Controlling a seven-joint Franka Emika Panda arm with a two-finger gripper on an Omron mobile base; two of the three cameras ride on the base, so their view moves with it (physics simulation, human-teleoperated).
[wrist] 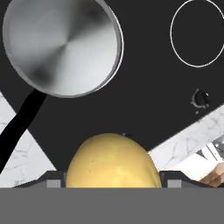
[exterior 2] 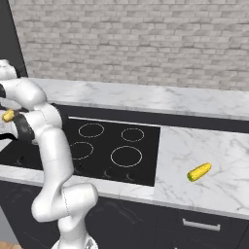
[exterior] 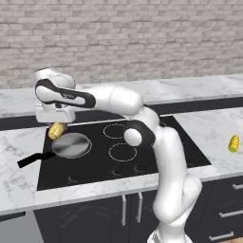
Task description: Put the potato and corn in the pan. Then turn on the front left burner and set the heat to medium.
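Potato (wrist: 111,161) hides end effector (wrist: 111,181) fingertips — pan (wrist: 61,43) handle cut off.

My arm rose from the base, bent at the dark elbow joint, and reached out level toward my left. My wrist turned downward at the far end of the reach, so that my hand (exterior: 57,127) pointed down. My hand was closed on the potato (exterior: 57,130), which showed tan-yellow just beneath the white wrist housing. In the hand view, the potato (wrist: 112,161) sat between my fingers, hiding most of them.
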